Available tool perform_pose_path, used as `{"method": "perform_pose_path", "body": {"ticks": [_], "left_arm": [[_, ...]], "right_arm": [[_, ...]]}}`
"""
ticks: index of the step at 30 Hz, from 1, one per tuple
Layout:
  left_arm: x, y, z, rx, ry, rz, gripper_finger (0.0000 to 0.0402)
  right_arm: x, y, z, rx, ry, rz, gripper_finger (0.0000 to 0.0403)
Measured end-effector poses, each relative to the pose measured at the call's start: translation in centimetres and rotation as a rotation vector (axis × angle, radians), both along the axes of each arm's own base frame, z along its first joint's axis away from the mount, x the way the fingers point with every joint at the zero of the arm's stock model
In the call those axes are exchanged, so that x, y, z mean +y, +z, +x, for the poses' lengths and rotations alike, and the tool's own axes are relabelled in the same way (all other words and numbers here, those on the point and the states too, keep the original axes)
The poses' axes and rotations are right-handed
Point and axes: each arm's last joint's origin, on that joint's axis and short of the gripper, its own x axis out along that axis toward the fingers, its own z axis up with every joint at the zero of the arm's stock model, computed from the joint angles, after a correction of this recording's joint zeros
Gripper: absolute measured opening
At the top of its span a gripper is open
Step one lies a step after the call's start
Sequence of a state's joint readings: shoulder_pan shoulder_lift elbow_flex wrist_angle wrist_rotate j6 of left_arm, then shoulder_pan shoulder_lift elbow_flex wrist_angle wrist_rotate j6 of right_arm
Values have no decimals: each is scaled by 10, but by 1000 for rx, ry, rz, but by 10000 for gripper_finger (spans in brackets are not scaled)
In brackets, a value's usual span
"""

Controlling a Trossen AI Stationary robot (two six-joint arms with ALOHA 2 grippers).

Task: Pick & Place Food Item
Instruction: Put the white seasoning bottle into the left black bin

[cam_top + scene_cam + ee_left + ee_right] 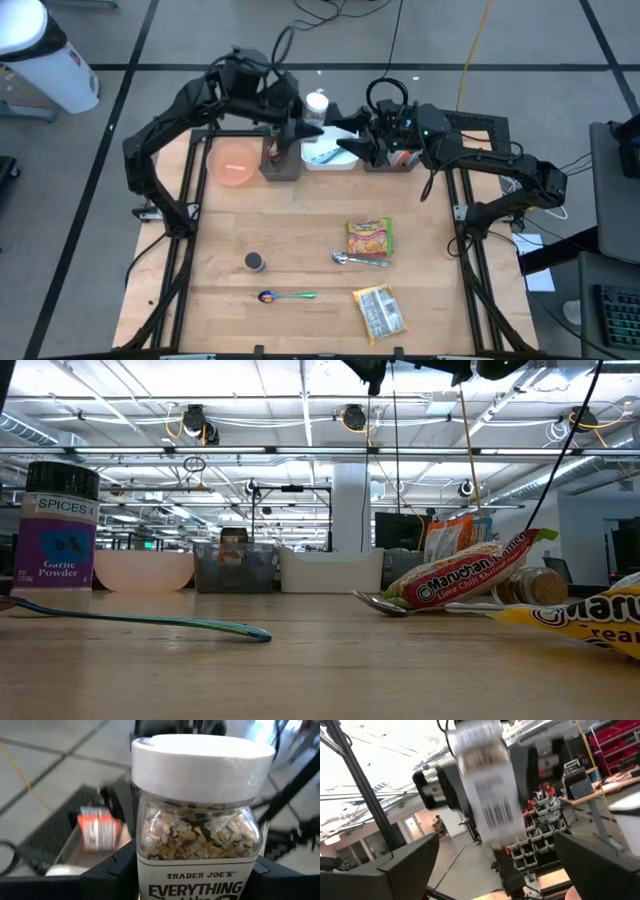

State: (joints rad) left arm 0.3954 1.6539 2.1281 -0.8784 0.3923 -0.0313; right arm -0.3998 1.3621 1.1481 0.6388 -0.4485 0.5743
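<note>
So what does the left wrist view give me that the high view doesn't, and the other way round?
Only the left wrist view shows the seasoning jar's label and its seed mix, held between the left gripper's fingers. Only the high view shows the table, both ramen packets, two spoons, the pink bowl and the open right gripper beside the jar. Both show the jar's white lid.

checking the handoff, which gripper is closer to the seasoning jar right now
Left. The left gripper is shut on the seasoning jar, above the table's far edge; the right gripper stands open just beside it, fingers apart from the jar.
</note>
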Motion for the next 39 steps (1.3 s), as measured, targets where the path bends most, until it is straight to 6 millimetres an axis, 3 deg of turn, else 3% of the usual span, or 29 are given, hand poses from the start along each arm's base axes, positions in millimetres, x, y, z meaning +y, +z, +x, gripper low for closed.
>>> {"method": "perform_pose_path", "body": {"ticks": [7,12,19,29,39], "left_arm": [[-5,-20,-3,187,-81,-13,208],[-5,-39,16,252,-139,-16,211],[2,-62,40,313,-151,-50,207],[16,-99,71,412,-84,-177,207],[17,-104,82,376,-101,-246,207]], "right_arm": [[-5,-1,-2,12,2,-23,390],[-6,-12,1,119,-23,-55,390],[-7,-10,3,245,-35,-153,390],[-24,-14,-9,338,96,-170,391],[-31,-29,-16,452,124,-206,391]]}}
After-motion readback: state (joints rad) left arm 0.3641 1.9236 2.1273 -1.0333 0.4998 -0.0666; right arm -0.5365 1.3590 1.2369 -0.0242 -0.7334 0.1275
